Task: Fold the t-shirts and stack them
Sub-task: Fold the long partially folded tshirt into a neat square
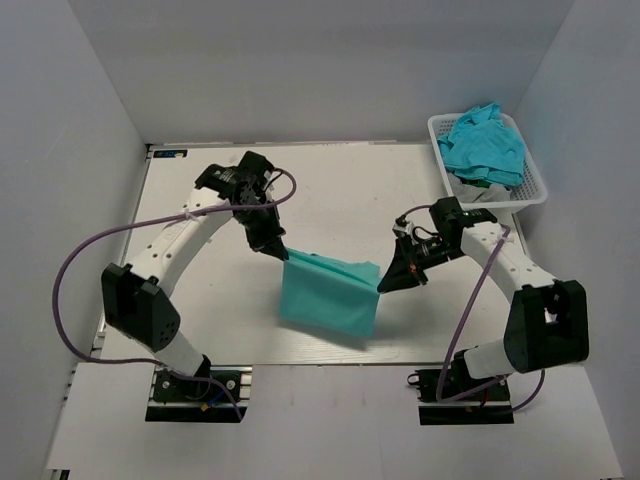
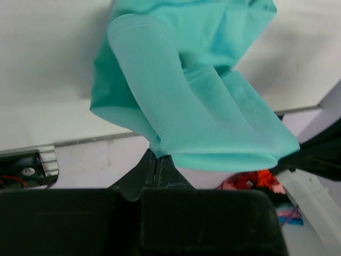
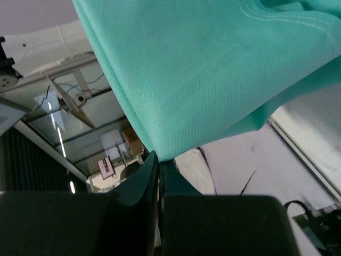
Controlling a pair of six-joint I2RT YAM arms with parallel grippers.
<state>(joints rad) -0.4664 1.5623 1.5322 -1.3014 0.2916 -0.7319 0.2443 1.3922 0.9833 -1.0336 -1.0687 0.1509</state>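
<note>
Both top corners of the shirt [image 1: 328, 295] are pinched, left gripper [image 1: 279, 252] clamped on one, right gripper [image 1: 383, 284] on the other, so the held edge runs left-right between arms, cloth draping toward the table's [image 1: 340, 190] near edge.

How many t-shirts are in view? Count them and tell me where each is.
2, at least. One t-shirt hangs over the table, pinched between the left hand and right hand. A crumpled turquoise heap fills the basket at the far right; it may hide more.
</note>
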